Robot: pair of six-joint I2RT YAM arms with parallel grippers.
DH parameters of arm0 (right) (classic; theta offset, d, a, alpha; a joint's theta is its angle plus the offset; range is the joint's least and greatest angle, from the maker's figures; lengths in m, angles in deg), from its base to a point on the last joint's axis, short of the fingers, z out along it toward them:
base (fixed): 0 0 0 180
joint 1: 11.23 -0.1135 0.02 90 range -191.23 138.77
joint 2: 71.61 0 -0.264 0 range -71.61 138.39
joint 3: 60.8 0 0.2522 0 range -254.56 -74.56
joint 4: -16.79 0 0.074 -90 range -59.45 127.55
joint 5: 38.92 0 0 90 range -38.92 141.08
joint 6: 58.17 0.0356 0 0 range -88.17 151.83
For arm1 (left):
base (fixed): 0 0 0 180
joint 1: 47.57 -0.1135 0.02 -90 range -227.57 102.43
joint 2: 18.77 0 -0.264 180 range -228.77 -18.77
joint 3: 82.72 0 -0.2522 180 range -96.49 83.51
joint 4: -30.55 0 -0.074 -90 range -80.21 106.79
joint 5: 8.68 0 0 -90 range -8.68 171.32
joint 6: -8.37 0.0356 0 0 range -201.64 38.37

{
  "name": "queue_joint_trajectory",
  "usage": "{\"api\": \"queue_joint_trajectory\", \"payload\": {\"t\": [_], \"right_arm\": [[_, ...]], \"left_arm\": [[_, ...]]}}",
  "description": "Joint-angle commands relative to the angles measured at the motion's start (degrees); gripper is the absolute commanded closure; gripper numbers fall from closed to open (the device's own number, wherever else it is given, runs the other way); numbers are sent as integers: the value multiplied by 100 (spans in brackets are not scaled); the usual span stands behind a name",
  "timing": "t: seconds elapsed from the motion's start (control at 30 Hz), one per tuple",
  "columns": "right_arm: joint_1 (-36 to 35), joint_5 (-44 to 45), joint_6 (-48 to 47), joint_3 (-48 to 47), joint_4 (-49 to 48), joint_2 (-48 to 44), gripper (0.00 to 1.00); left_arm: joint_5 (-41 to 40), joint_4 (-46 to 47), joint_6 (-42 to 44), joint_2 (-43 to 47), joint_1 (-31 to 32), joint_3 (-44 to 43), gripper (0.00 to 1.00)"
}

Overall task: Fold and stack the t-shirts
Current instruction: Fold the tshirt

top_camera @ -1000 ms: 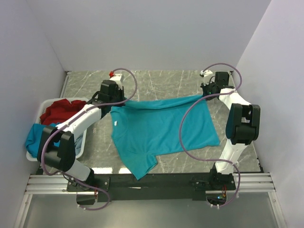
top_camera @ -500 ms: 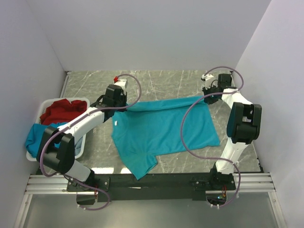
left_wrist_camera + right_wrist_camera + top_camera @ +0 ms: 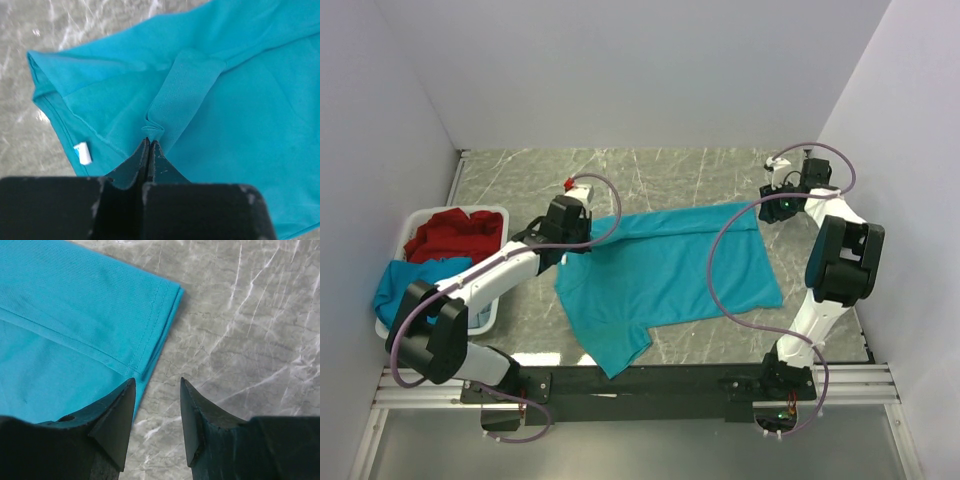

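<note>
My right pincer (image 3: 157, 385) has just let go: its jaws stand spread over the bare tabletop (image 3: 250, 315), just beside the hemmed corner of the teal shirt (image 3: 665, 275) that it held raised a second ago. That far edge now lies flat. My left pincer (image 3: 149, 142) stays pressed together on a ridge of cloth near the collar. I judge the shirt already partly folded, while the red shirt (image 3: 450, 232) waits in the basket (image 3: 455, 210)
</note>
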Motion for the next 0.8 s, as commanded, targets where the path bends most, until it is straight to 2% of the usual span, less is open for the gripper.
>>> {"api": "queue_joint_trajectory", "payload": {"t": [0.0, 0.5, 0.57, 0.7, 0.73, 0.77], "right_arm": [[30, -339, 80, -156, 16, -317, 52], [74, -506, 106, -218, 139, -264, 52], [74, -523, 97, -226, 156, -247, 51], [83, -532, 97, -244, 183, -247, 51], [74, -541, 106, -253, 191, -238, 51], [83, -550, 158, -305, 200, -212, 51]], "left_arm": [[-218, 54, -263, 191, 117, 178, 100], [-306, 142, -659, -54, 565, 345, 96], [-245, 11, -694, -116, 592, 336, 87], [-647, -227, -869, 41, 644, 424, 52], [-779, -218, -896, 294, 636, 467, 35], [-1059, -148, -940, 419, 636, 555, 26]]}}
